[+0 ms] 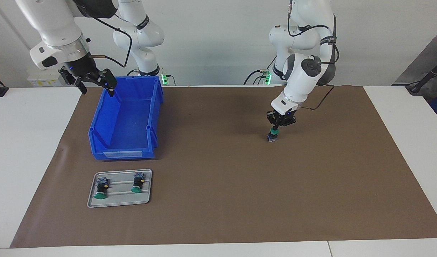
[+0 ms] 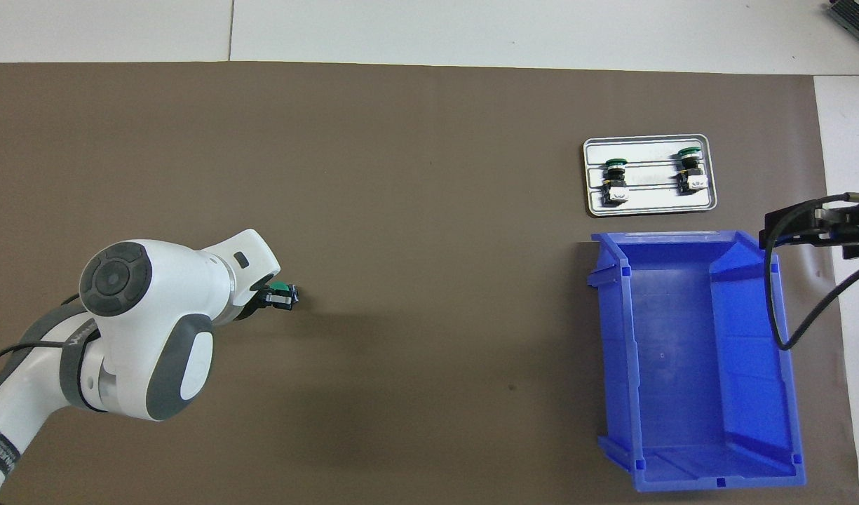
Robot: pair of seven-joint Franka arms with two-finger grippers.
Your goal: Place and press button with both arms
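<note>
We are looking at the left gripper point(image 1: 275, 129) clenching the button point(image 1: 272, 135) by its green cap, the button standing on the brown mat point(image 1: 218, 200), well apart from the blue bin point(image 1: 127, 117), toward the left arm's end of the counter point(image 1: 411, 150). The right gripper point(image 1: 94, 82) is hanging released over the bin's rim. Two more buttons point(image 1: 101, 188) are lying on a grey tray point(image 1: 120, 201) just beside the bin, farther from the robots.
</note>
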